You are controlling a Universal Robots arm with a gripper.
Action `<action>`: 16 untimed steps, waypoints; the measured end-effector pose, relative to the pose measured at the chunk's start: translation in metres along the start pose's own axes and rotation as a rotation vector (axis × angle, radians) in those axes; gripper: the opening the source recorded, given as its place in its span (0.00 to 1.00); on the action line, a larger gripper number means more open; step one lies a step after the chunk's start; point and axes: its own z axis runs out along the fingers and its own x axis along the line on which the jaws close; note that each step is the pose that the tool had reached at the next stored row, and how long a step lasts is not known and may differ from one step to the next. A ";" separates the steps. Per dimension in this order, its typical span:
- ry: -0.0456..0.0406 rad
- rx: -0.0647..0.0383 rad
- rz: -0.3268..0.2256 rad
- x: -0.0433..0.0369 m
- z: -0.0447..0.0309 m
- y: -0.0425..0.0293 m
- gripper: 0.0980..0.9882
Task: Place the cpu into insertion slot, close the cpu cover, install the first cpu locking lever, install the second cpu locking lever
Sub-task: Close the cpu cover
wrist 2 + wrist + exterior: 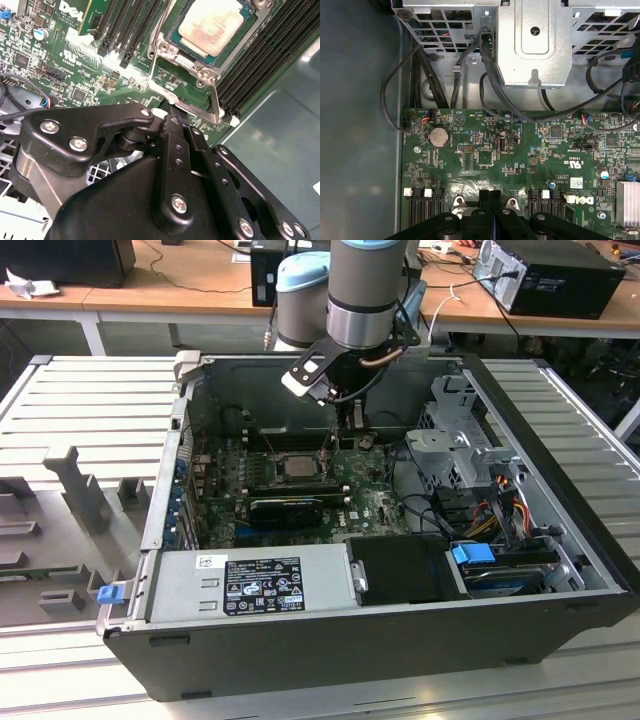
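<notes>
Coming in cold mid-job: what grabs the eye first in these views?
The grey robot arm hangs into the open computer case, its end effector low over the green motherboard. Just beside it on the exterior view's left, the silver-topped cpu sits between the rows of black memory slots.

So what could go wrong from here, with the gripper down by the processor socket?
1. The black gripper, fingers shut, is very close to the thin silver metal lever next to the pale silver square cpu. A slip there could scrape the green circuit board.
2. The long black memory slots run right alongside the cpu, so any sideways drift might knock them.
</notes>
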 end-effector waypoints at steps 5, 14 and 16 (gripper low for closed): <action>0.0000 0.000 0.000 0.0000 -0.0001 -0.0017 0.01; 0.0000 0.000 0.000 0.0001 -0.0002 -0.0058 0.01; 0.0000 0.000 0.000 0.0001 -0.0003 -0.0069 0.01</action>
